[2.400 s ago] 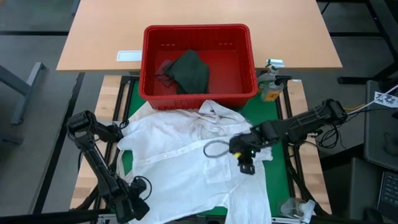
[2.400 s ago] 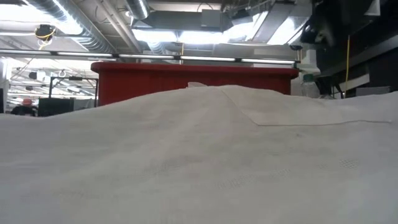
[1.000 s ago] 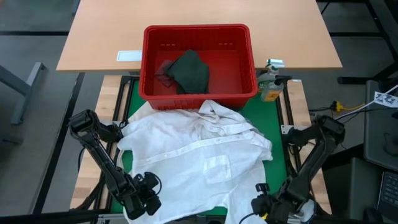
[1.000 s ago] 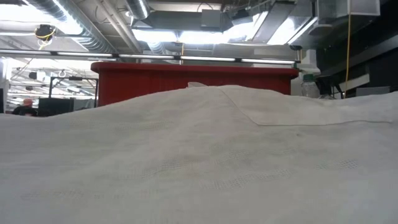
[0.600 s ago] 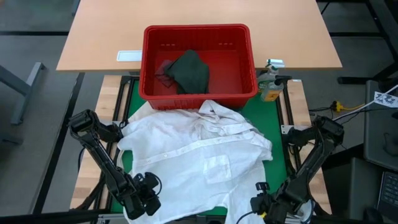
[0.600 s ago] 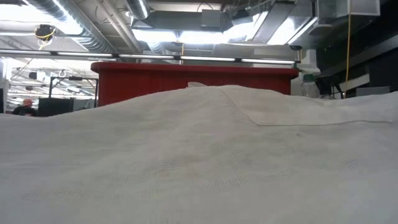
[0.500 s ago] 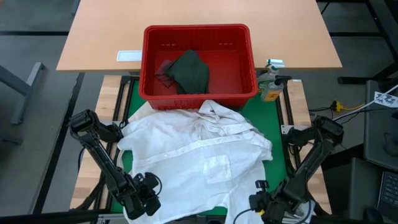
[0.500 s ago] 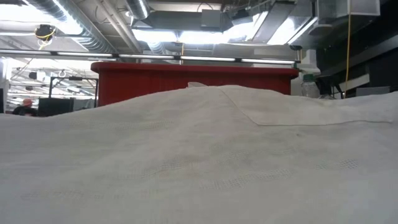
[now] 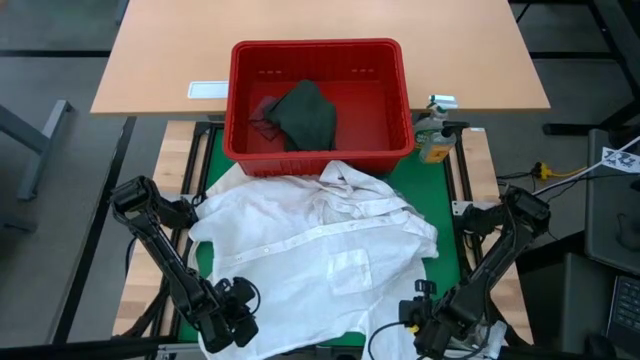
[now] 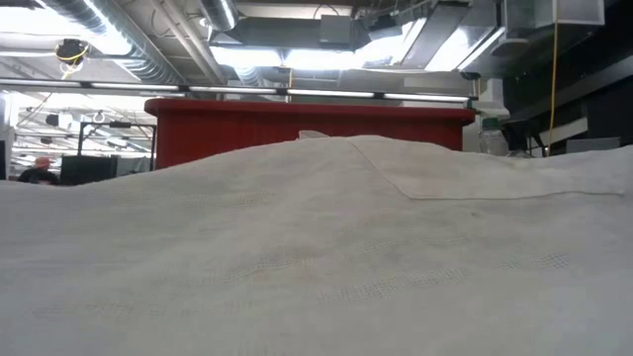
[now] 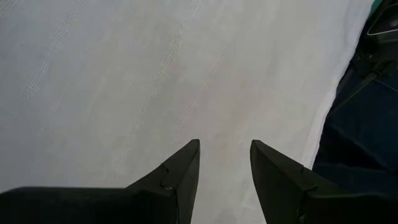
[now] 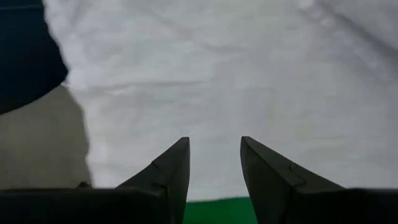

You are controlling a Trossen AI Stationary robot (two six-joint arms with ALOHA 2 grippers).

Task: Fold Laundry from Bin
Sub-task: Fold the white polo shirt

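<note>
The large white shirt [image 9: 320, 250] lies spread, front up, on the green mat, and it fills the lower part of the low view [image 10: 316, 257]. The red bin [image 9: 318, 48] stands beyond it and holds a dark green-grey top [image 9: 305, 115]. My left gripper [image 9: 240, 322] is open at the shirt's near left hem, with white cloth ahead of its fingers [image 11: 224, 149]. My right gripper [image 9: 408, 318] is open at the shirt's near right edge, its fingers over the cloth's border and the mat [image 12: 214, 146]. I see neither gripper touching the shirt.
A small bottle [image 9: 433, 140] stands to the right of the bin. A tan table [image 9: 480, 60] with a white label [image 9: 208, 89] lies behind the bin. Bare green mat [image 9: 445, 215] shows to the right of the shirt.
My right gripper has left the shirt's middle and gone to the table's near edge; in the last second it has crept slightly left toward the shirt's near right edge. The shirt has stayed where it was.
</note>
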